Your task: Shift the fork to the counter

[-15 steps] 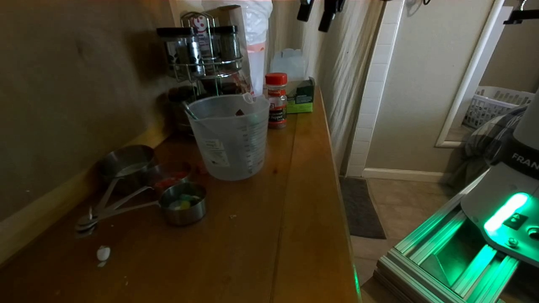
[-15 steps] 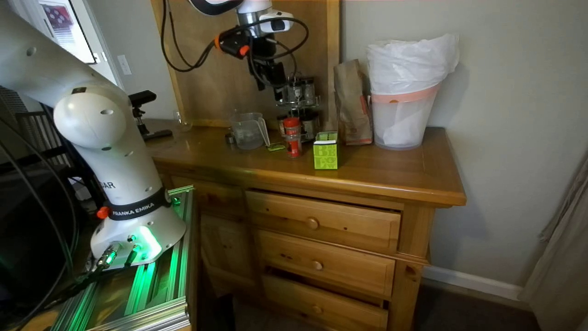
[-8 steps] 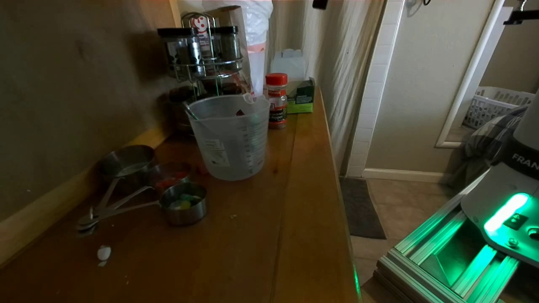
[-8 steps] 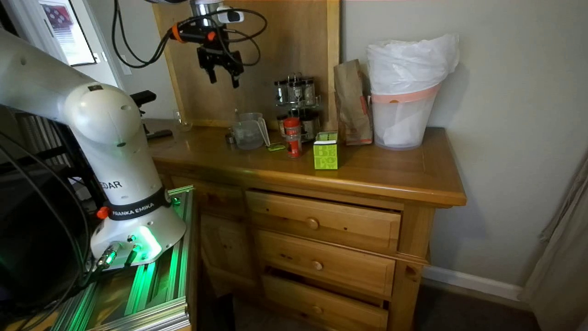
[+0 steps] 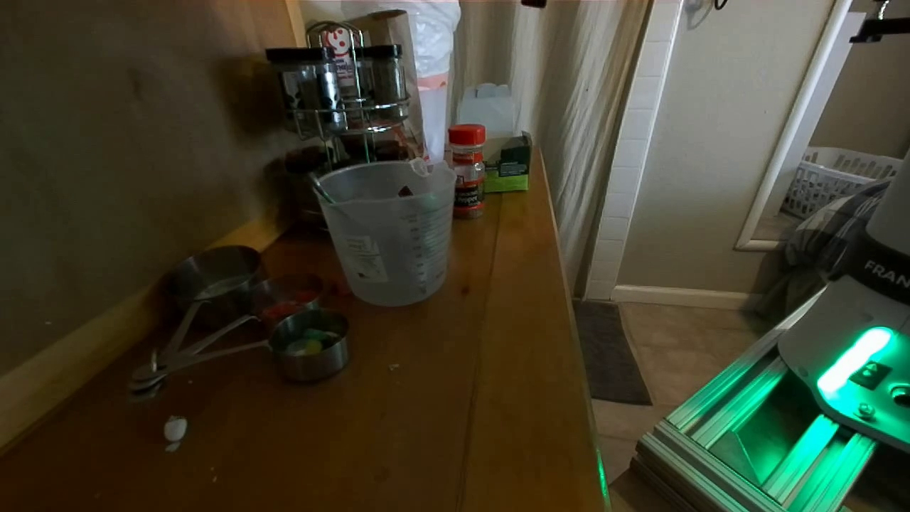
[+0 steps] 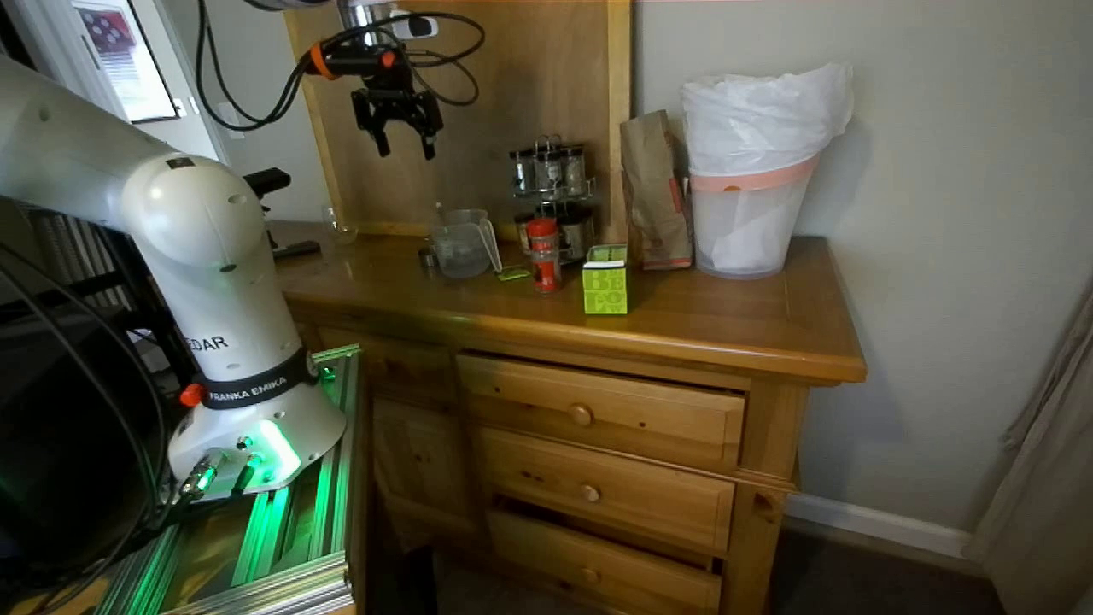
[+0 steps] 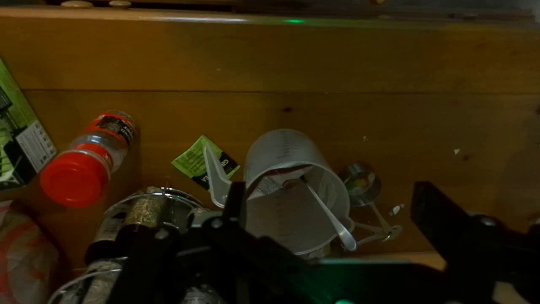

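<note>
The silver fork (image 7: 333,220) leans inside the translucent plastic cup (image 7: 283,145). Its handle sticks out over the rim; the tined head is hidden among packets in the cup. In an exterior view only the fork's handle end (image 5: 322,188) shows at the rim of the cup (image 5: 394,245). The cup stands upright on the brown wooden counter (image 5: 533,398), which also shows in the wrist view (image 7: 253,59). My gripper (image 6: 406,155) is open and empty, high above the counter (image 6: 726,312). In the wrist view, the fork handle lies between the gripper's (image 7: 329,192) spread fingers, well below them.
Metal measuring cups (image 5: 311,348) lie beside the cup. A spice rack (image 6: 551,184), a red-capped pepper bottle (image 6: 544,256) and a green box (image 6: 605,286) stand on the other side. A paper bag (image 6: 656,192) and a lined bin (image 6: 747,222) stand farther along. A green packet (image 7: 202,160) lies flat.
My gripper has moved away from above the spice rack to above the cup's near side, turning so both fingers show. The last half second brings only a small shift. The fork and cup have not moved.
</note>
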Controlling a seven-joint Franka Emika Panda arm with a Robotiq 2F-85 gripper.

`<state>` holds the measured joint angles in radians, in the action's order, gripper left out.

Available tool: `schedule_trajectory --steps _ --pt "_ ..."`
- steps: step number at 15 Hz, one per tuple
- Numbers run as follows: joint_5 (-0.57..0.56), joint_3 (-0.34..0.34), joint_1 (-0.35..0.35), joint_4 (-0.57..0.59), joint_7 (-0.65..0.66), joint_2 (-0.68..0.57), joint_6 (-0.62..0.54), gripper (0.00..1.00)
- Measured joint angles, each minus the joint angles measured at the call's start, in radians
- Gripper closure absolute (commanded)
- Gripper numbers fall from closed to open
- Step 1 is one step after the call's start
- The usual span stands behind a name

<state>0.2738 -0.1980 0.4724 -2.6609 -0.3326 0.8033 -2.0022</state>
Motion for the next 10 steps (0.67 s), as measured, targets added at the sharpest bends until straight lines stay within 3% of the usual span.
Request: schedule_trajectory --steps 5,8,10 --pt "-0.089 -0.236 0.043 0.169 0.094 -0.142 0.079 0.00" --pt "-0.247 -0.348 -0.005 0.331 0.238 -0.290 0.141 0.00" --pt "-0.314 -0.381 -0.041 0.405 0.305 -0.373 0.156 0.00"
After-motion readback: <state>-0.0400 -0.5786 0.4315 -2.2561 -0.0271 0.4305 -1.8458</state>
